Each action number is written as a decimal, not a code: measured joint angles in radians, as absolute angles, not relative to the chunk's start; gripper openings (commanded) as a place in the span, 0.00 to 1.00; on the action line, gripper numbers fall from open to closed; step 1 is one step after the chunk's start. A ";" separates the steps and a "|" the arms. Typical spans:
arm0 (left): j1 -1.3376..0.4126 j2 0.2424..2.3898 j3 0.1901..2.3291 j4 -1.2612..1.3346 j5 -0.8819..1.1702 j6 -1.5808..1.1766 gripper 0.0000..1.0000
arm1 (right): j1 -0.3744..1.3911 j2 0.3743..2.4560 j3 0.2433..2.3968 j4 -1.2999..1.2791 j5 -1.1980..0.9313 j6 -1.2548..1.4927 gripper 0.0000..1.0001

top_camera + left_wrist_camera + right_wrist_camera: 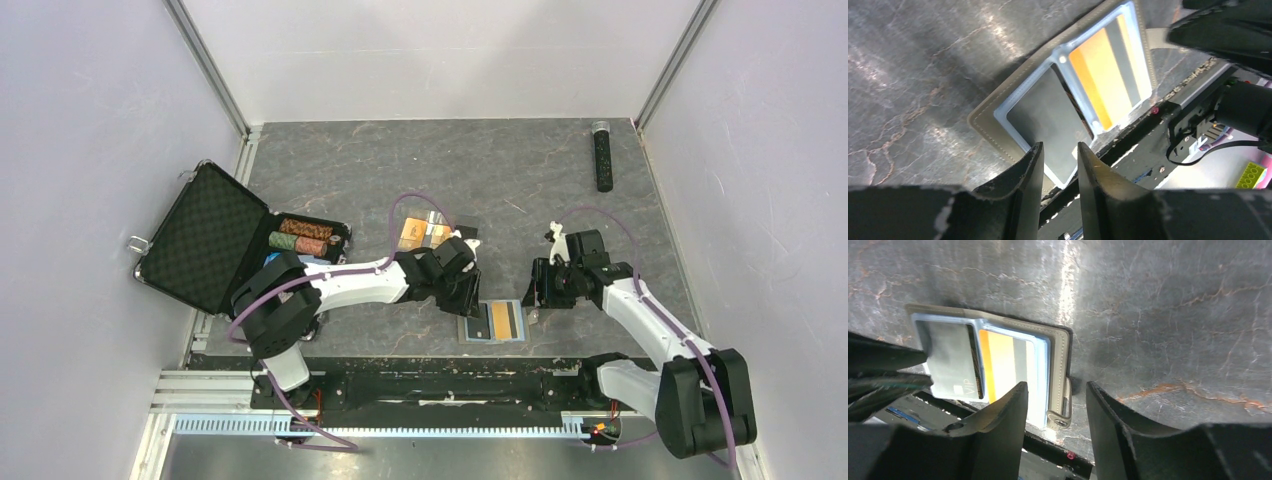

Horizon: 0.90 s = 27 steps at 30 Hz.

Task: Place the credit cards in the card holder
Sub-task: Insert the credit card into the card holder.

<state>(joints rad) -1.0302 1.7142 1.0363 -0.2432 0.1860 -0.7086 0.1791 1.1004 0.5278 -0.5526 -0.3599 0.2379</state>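
A dark, marbled tabletop [420, 160] boxed in by pale walls is shown. The card holder [1063, 352] lies open and flat at the lower centre of the overhead view. It is just beside the tabletop's near edge and the black rail [420, 385] below it.

Two risks are judged likely. A grey card [950, 357] marked VIP is laid over the holder's left panel. It cannot be told whether it is tucked into the light blue pocket or only rests on top. If unseated, it could be skewed or dragged out when the left claw [1059, 150] is drawn away. The holder is pinned by neither claw, so a sideways push on that card could slide the whole holder toward the near edge.

The left claw is partly spread with nothing pinched. Its tips are at the grey card's edge, and contact cannot be confirmed. The right claw [1056, 387] is spread and empty, hung just beside the snap tab [1060, 416].

In the holder's right pocket one of the credit cards [1000, 365], orange-gold with a grey stripe, is seated. More orange-gold cards are held in a clear plastic box [447, 222] above and left of the holder. At the left of the overhead view, a black case [200, 240] stands open with rows of chips [305, 237] inside.
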 measured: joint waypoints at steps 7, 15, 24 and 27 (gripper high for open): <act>-1.014 1.714 1.007 -0.230 0.194 -0.715 0.27 | 0.179 1.053 0.555 -0.564 -0.397 0.224 0.43; -1.014 1.715 1.007 -0.214 0.208 -0.717 0.25 | 0.179 1.058 0.533 -0.557 -0.493 0.225 0.38; -1.020 1.772 1.038 -0.155 0.278 -0.726 0.12 | 0.179 1.095 0.477 -0.515 -0.535 0.244 0.39; -1.029 1.807 1.069 -0.146 0.292 -0.727 0.10 | 0.179 1.099 0.463 -0.508 -0.545 0.255 0.39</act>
<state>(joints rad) -1.0286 1.8069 1.0695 -0.1455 0.2916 -0.7265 0.1791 1.0988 0.4625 -0.5076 -0.5453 0.2546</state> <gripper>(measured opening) 0.118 0.387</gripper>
